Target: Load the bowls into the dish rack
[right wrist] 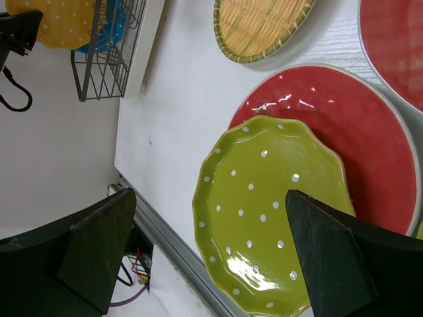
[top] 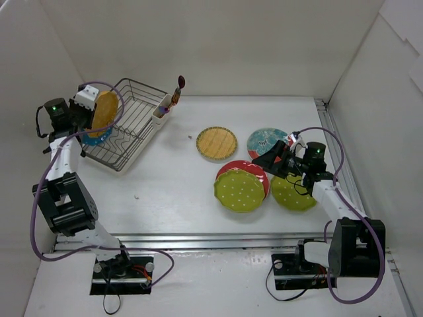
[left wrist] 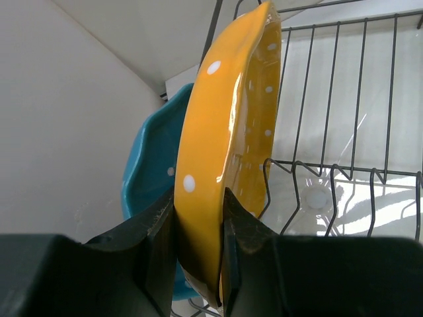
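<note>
My left gripper (top: 88,109) is shut on the rim of the orange white-dotted bowl (top: 105,112) and holds it upright over the left end of the silver wire dish rack (top: 132,122). The left wrist view shows its jaws (left wrist: 198,208) clamping the orange bowl (left wrist: 228,145), with the blue bowl (left wrist: 155,172) standing just behind it among the rack wires (left wrist: 330,172). My right gripper (top: 274,158) is open and empty above a green dotted bowl (right wrist: 271,211) that lies on a red bowl (right wrist: 344,145). A second green bowl (top: 293,193), a teal patterned bowl (top: 266,140) and a tan woven bowl (top: 216,142) lie flat on the table.
A small white utensil cup (top: 160,112) holding a brush (top: 178,89) hangs on the rack's right corner. White walls enclose the table on the left, back and right. A metal rail (top: 198,241) runs along the near edge.
</note>
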Controlling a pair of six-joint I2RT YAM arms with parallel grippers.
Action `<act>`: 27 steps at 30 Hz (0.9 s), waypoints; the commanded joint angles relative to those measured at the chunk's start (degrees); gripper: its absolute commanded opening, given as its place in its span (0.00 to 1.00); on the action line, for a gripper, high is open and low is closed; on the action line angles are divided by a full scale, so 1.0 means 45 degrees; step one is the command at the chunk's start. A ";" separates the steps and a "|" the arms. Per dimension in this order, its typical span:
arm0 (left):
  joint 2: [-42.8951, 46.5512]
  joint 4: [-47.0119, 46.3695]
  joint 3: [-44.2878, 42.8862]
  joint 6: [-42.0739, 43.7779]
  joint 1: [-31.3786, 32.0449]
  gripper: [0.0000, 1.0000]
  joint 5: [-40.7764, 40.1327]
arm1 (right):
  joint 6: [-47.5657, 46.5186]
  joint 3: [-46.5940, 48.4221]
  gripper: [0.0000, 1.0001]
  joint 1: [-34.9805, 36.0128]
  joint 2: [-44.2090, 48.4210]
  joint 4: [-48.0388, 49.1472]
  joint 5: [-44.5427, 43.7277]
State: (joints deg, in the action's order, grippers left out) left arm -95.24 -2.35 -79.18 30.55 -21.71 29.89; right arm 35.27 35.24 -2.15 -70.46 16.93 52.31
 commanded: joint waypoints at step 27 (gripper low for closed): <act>-0.0145 -0.3441 0.0367 -0.1630 -0.0565 0.52 -0.1428 | -0.0669 0.0351 0.93 0.0439 0.0051 0.0028 -0.0161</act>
State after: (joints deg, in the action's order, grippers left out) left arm -99.46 -9.37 -76.88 25.23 -23.24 25.45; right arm 33.69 35.24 -0.64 -70.96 15.44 51.42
